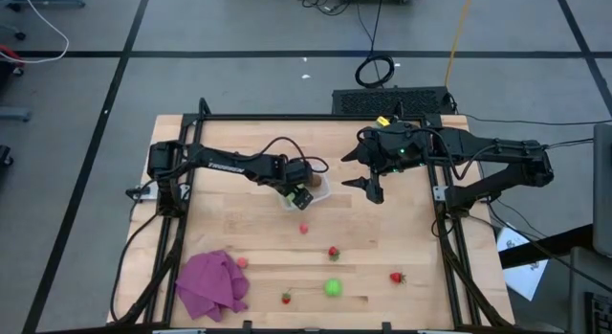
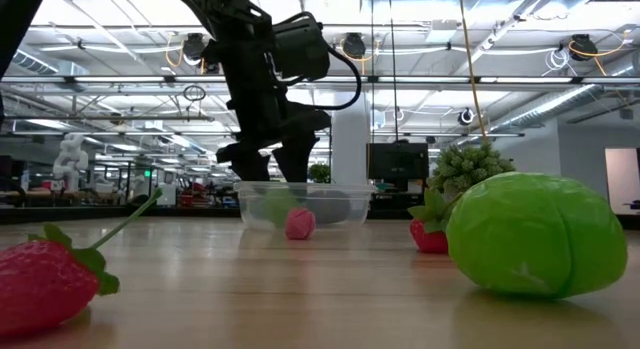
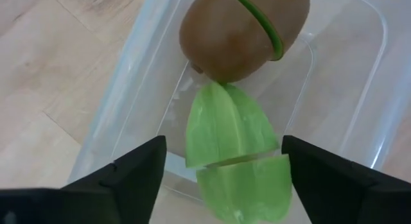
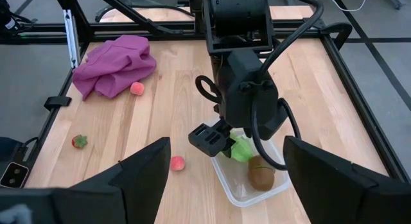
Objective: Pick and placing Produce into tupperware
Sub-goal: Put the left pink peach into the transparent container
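At the near edge of the surface we are seeing a strawberry, a green ball, another strawberry and, toward the near left corner, the purple cloth with a pink piece just beside it. Farther in, a strawberry and a pink piece are lying near the middle. Beyond them our left tool is hovering over the tub, fingers spread wide and gripping nothing; a kiwi and a green leaf piece are lying inside, touching. Our right tool is waiting toward the far right, fingers wide apart, empty.
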